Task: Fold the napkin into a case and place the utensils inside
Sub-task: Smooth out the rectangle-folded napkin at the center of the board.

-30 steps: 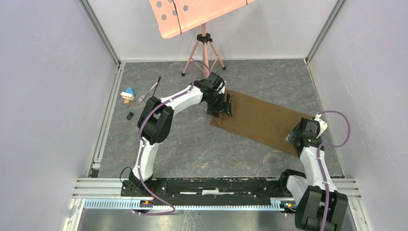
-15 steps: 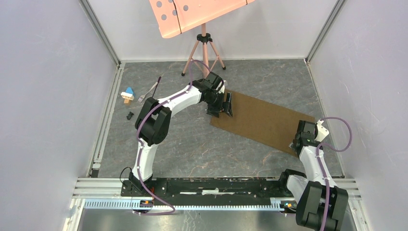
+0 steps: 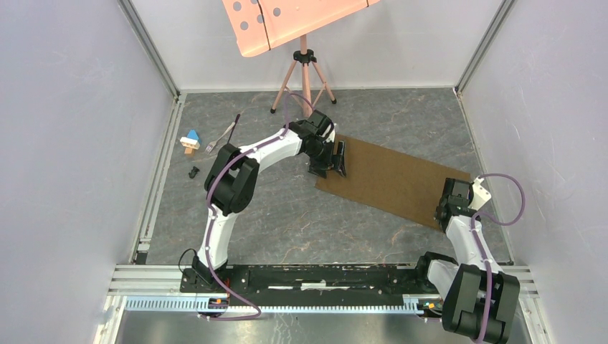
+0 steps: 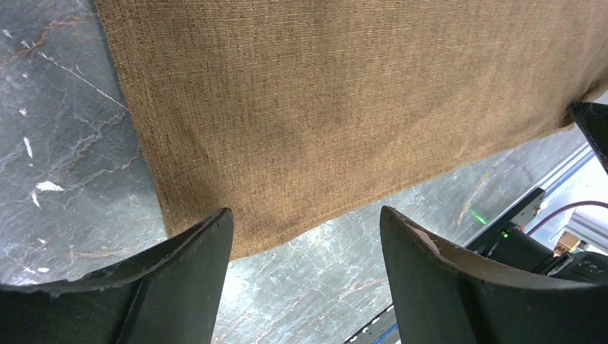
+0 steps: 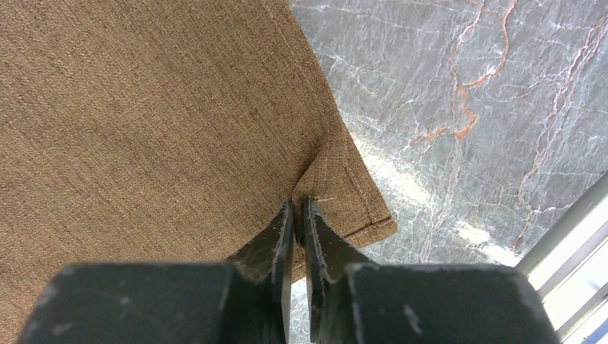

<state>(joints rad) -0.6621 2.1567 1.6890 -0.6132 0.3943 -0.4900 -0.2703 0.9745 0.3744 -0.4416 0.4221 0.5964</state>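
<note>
Change: right gripper [image 3: 446, 208] has slid toward the lower right of the top view, onto the napkin's [image 3: 391, 179] right-hand corner, and its fingers have drawn together; the left arm has barely shifted.
Table [image 3: 287, 222]: grey marbled surface, walled on three sides.
Music stand [image 3: 301, 21]: pink, at the top centre, its tripod feet on the table's far edge.
Napkin: olive-brown cloth lying flat and unfolded as a slanted rectangle, right of centre in the top view (no case made yet).
Left gripper [image 4: 305, 218]: fingers spread wide, holding nothing, poised over the napkin's [image 4: 344, 100] left end, with its corner edge showing between them.
Right gripper [image 5: 298, 204]: fingers pinched onto the napkin [image 5: 143, 129] just inside its hemmed corner; the cloth puckers at the tips.
Fork [image 3: 219, 138]: silver, lying on the table in the upper left, well apart from the napkin.
Spoon [image 3: 236, 118]: thin dark handle just beyond the fork; bowl too small to make out.
Toy block [image 3: 190, 140]: blue, white and tan, just left of the fork.
Black piece [image 3: 193, 172]: tiny, below the block.
</note>
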